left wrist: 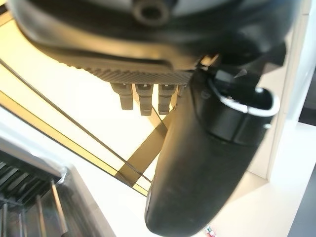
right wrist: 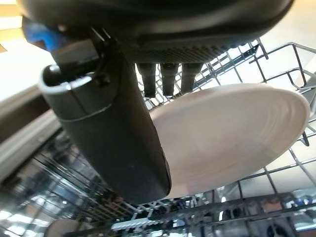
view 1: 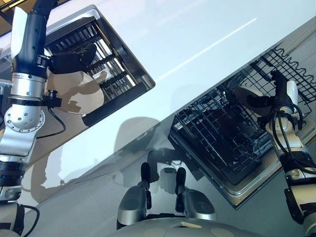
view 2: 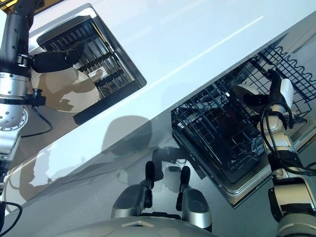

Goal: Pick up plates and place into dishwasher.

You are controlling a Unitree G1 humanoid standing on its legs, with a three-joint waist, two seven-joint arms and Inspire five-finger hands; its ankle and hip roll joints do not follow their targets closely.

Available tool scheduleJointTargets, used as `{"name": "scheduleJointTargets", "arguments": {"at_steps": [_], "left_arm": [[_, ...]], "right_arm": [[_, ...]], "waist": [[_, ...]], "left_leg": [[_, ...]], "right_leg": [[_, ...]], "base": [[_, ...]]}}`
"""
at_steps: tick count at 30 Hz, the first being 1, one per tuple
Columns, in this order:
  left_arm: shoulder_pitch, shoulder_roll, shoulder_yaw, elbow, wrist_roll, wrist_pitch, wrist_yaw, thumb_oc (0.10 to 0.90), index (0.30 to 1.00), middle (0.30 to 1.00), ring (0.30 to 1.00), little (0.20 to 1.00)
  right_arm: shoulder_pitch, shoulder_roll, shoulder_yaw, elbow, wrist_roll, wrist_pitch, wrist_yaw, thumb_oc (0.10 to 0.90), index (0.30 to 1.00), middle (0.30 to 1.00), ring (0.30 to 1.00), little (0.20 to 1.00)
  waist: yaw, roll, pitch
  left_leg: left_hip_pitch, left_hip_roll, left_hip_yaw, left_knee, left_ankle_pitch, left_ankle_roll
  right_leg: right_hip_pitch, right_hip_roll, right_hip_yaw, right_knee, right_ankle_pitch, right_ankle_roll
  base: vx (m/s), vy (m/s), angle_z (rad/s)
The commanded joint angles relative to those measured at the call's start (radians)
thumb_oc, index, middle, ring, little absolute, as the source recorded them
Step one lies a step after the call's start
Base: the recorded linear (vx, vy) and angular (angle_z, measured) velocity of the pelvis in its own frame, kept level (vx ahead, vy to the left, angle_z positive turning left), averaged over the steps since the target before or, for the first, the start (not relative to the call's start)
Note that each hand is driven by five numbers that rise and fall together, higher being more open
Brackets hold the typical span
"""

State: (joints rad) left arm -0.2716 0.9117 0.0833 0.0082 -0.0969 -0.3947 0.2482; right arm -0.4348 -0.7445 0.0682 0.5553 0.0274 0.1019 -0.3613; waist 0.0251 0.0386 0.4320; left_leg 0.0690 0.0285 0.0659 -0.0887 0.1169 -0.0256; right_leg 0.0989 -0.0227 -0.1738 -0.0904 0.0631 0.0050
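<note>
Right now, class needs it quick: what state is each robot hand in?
Left robot hand: open, holding nothing, above the plate in the sink.
Right robot hand: open, above a white plate in the dishwasher rack.

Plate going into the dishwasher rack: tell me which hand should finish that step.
Right. The right hand is already above a plate in the dishwasher rack; the left hand is across the counter by the sink plate.
</note>
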Motion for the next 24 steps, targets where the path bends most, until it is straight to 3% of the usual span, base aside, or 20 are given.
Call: {"name": "scheduleJointTargets", "arguments": {"at_steps": [1, 13, 24], "left_arm": [[0.026, -0.018, 0.097, -0.044, 0.001, -0.07, 0.033, 0.8, 0.9, 0.9, 0.9, 0.9], [0.088, -0.062, 0.133, -0.06, 0.012, -0.077, 0.023, 0.8, 0.9, 0.9, 0.9, 0.9], [0.132, -0.092, 0.158, -0.057, 0.073, -0.085, 0.028, 0.8, 0.9, 0.9, 0.9, 0.9]], "right_arm": [[0.03, -0.068, -0.056, -0.097, -0.049, -0.094, -0.049, 0.8, 0.9, 0.9, 0.9, 0.9], [0.146, -0.048, -0.135, -0.279, -0.086, -0.126, 0.024, 0.8, 0.9, 0.9, 0.9, 0.9], [0.207, 0.017, -0.235, -0.475, -0.016, -0.244, -0.017, 0.8, 0.9, 0.9, 0.9, 0.9]], "waist": [[-0.015, -0.017, -0.172], [-0.03, -0.028, -0.232], [-0.047, -0.03, -0.278]], "left_leg": [[-0.001, -0.042, 0.023, 0.048, -0.128, 0.005], [0.044, -0.053, 0.037, 0.008, -0.132, 0.011], [0.069, -0.068, 0.051, 0.001, -0.155, 0.025]], "right_leg": [[-0.032, 0.049, -0.023, 0.138, -0.148, 0.004], [0.007, 0.04, -0.019, 0.095, -0.134, 0.024], [0.031, 0.03, -0.007, 0.057, -0.113, 0.047]], "base": [[0.03, 0.074, -0.03], [0.0, 0.074, -0.03], [-0.04, 0.082, -0.05]]}}
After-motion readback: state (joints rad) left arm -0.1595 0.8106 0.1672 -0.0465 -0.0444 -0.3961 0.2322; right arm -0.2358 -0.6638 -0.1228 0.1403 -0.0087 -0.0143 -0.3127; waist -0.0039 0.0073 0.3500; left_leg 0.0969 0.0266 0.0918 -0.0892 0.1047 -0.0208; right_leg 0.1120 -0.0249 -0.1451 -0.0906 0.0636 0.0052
